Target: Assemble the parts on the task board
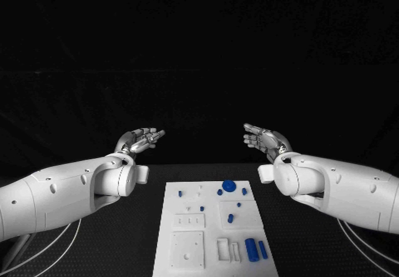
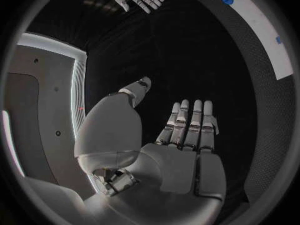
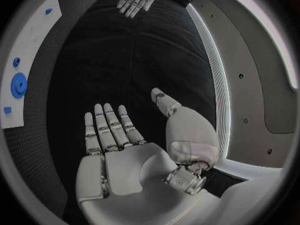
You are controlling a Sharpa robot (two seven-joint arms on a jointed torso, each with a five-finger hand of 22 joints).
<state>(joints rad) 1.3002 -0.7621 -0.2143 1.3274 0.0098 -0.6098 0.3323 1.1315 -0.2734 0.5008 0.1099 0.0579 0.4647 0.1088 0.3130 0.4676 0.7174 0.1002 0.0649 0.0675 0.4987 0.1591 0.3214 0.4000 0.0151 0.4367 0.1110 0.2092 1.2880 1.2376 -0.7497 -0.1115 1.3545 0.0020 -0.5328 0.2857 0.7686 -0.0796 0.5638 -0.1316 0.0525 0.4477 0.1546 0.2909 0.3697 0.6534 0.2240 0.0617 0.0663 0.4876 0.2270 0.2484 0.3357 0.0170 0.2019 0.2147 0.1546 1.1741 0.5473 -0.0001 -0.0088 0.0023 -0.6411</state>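
Nearest me, the task board (image 1: pixel 189 231) lies on the table (image 1: pixel 291 242) at six o'clock, blue parts (image 1: pixel 229 186) untouched. I hold the left robot hand (image 1: pixel 139 140) and right robot hand (image 1: pixel 264 140) raised beyond it, fingers spread, empty, apparently ready to start.

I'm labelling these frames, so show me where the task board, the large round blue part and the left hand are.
task board (image 1: pixel 187 248): head view, bare white surface near its lower left.
large round blue part (image 1: pixel 229 185): head view, its top face.
left hand (image 1: pixel 141 139): head view, palm.
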